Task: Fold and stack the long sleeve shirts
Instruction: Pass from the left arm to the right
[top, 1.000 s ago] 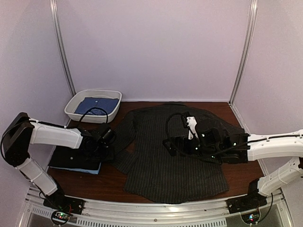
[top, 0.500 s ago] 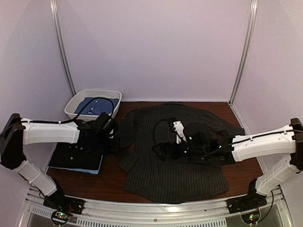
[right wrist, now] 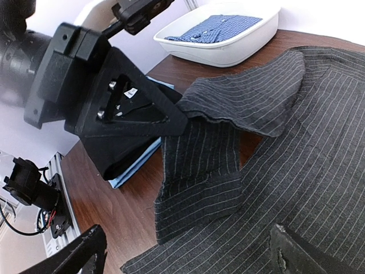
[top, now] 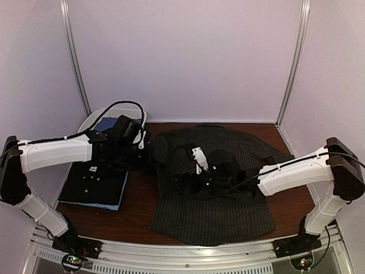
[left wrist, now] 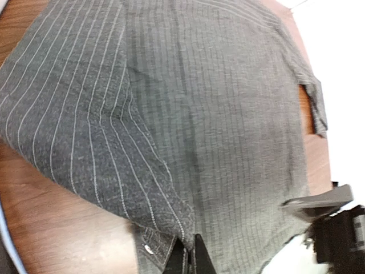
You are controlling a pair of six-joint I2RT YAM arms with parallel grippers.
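Mid-table: pinstripe shirt [top: 211,211] spread flat. Left gripper [left wrist: 191,258] clamped on cuff [left wrist: 155,246]; right gripper [right wrist: 188,251] wide apart, empty, over the body. Cloth judged light, limp, prone to drag; take at cuff or seams. Label [right wrist: 130,92] on left gripper unreadable; no brand seen

Dim, even light; pinstriped shirt [left wrist: 228,114] slightly blurred.

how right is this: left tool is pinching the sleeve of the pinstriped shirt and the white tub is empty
Not quite: the tub is not empty. The right wrist view shows a blue shirt lying in it. The rest holds: the left tool is pinching the sleeve of the pinstriped shirt.
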